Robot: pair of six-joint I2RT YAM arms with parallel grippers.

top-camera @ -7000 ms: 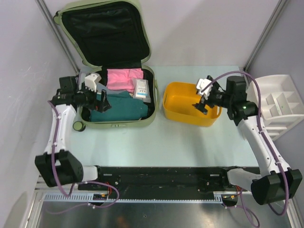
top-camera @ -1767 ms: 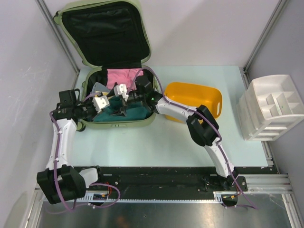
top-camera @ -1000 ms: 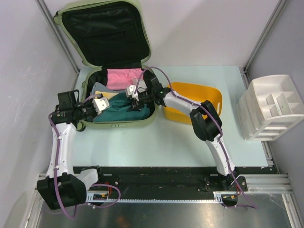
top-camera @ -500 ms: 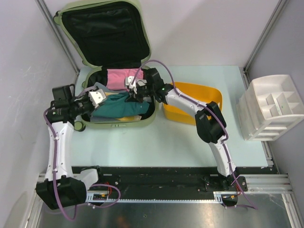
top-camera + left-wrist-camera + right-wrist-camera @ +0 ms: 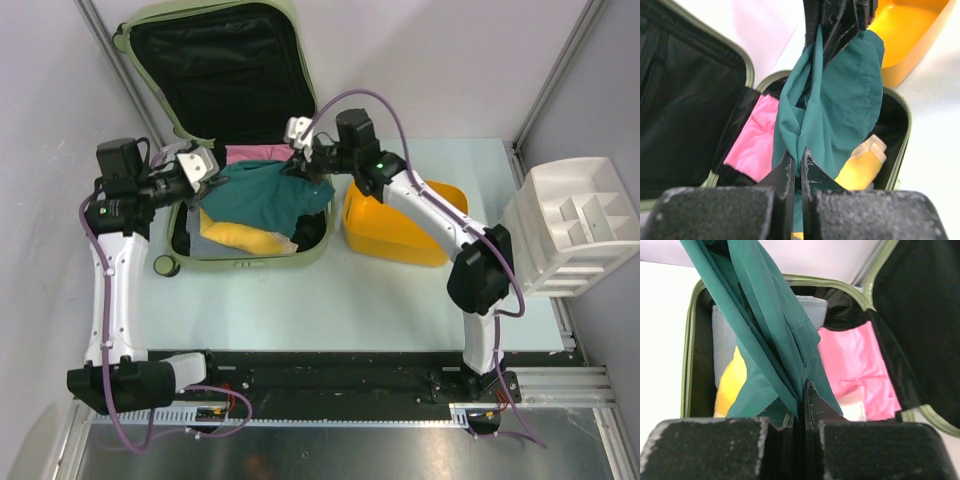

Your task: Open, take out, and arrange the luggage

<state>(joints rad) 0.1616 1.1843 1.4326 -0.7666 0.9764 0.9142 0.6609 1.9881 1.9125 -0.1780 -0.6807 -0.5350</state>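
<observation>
The right hand point(image 5: 300, 158) has just clenched on the teal fabric garment point(image 5: 265, 195), whose other end the left hand point(image 5: 207, 168) already grips. It now hangs lifted above the open sage-green hard-shell luggage point(image 5: 250, 262) at the worktop's point(image 5: 400, 300) far left, so taking it out is underway.

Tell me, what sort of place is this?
Probably a robot test booth, not a home. A left arm and right arm are bolted at the table edge, bare grey walls and metal posts box it in, and a suitcase, yellow tub and white tray sit out like props.
</observation>
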